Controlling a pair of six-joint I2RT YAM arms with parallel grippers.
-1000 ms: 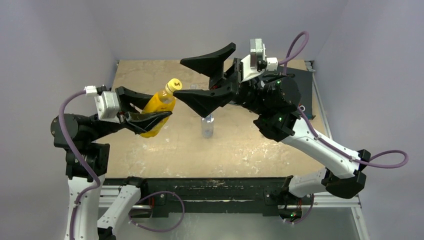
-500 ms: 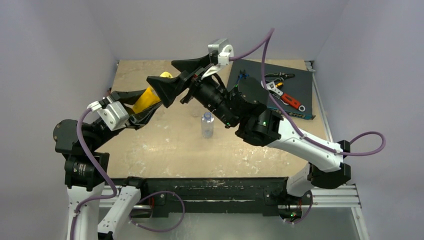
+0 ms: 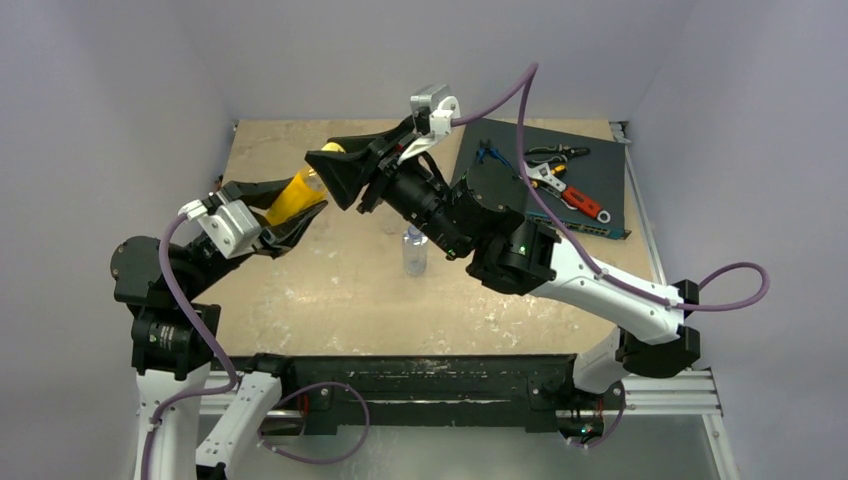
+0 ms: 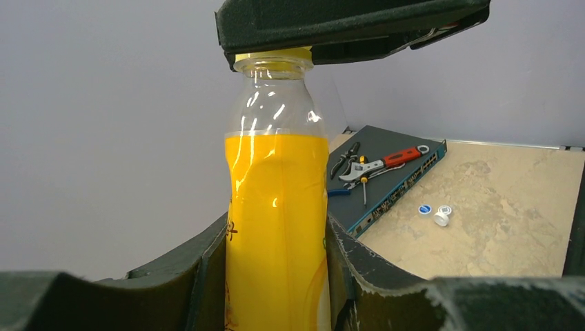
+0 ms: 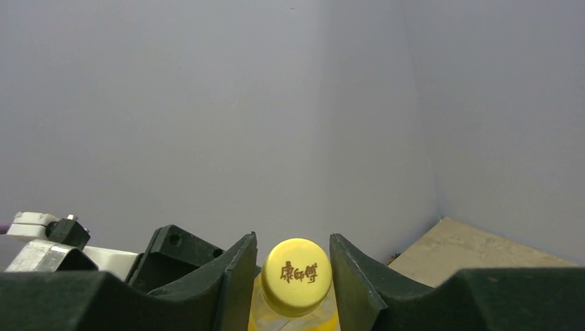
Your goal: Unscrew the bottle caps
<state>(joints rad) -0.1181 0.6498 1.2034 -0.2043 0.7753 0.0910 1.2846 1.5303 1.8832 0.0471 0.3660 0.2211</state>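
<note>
We are looking down on a tan table [image 3: 350, 290] with two robot arms reaching toward its far left corner. At the back right, a dark switch box [image 4: 386, 183] is carrying hand tools. The left gripper [image 3: 282, 212] is clamping the body of the orange-yellow bottle [image 4: 276, 207], holding it off the table and tilted toward the other arm. The right gripper [image 3: 338, 168], wide open and off to one side a second ago, is now sitting over the bottle's top with its jaws drawn in on either side of the yellow cap [image 5: 296, 276]; we cannot tell whether they are pinching it yet. We are judging that the twist is about to begin. A small clear bottle [image 3: 414, 250] is standing mid-table, and loose caps [image 4: 434, 212] are lying near the switch box.
</note>
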